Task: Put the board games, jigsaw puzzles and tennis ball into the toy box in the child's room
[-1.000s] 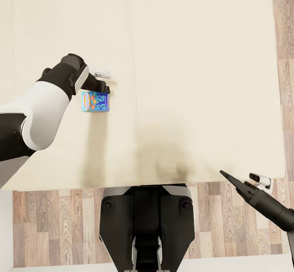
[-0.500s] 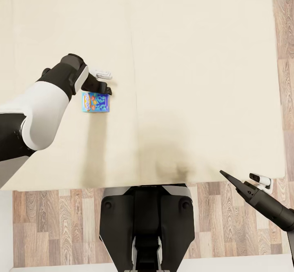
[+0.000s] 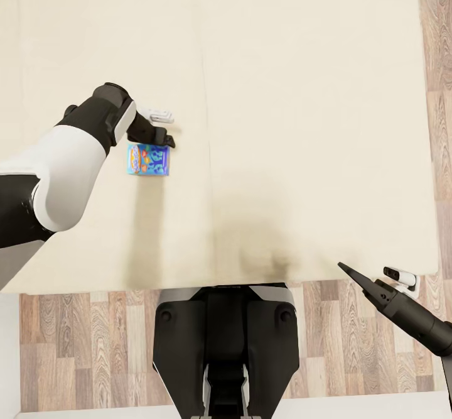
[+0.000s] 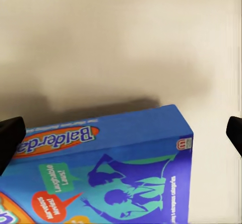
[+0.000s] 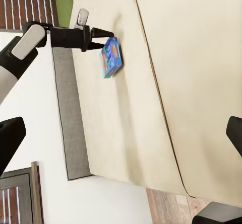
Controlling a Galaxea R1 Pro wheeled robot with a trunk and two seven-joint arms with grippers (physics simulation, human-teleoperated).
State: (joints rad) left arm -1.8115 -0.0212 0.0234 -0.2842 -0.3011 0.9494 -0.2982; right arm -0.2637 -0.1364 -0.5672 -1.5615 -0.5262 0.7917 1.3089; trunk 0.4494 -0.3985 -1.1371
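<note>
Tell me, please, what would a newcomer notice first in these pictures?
First, the small blue board game lying on the wide beige bed. Next, the left gripper standing open just beyond the game's far edge. The right gripper hangs open by the bed's near corner, above the wood floor.

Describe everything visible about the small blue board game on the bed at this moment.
The board game is a small flat rectangular box, mostly blue, seemingly printed cardboard, with an orange oval logo, green and orange speech bubbles and teal figure silhouettes on its lid. It looks closed and undamaged, lying lid-up on the beige bed. The left gripper sits over its far edge, open, a finger on either side in the left wrist view; contact cannot be told. Nothing else is near it.
</note>
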